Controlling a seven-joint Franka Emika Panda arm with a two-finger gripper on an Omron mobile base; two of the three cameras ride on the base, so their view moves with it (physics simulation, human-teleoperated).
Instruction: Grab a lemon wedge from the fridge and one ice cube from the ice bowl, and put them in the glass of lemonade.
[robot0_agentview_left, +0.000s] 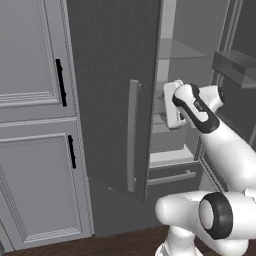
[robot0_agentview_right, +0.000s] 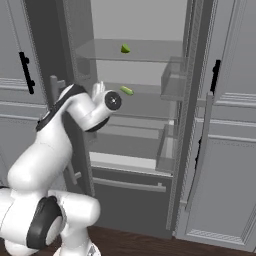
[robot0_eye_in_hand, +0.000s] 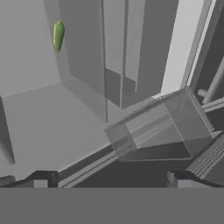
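The arm (robot0_agentview_left: 227, 150) is built of smooth, glossy white rounded shells, thick and tubular, joined by dark grey to black rings at the joints. One large joint near its foot shows a broad black band around a pale grey round cap. Higher up, a black collar wraps a narrower white link. In the right base view a small round grey cap with a dark rim sits on the wrist. The hand (robot0_eye_in_hand: 109, 177) ends in two small dark, blocky fingertips (robot0_eye_in_hand: 41, 178).
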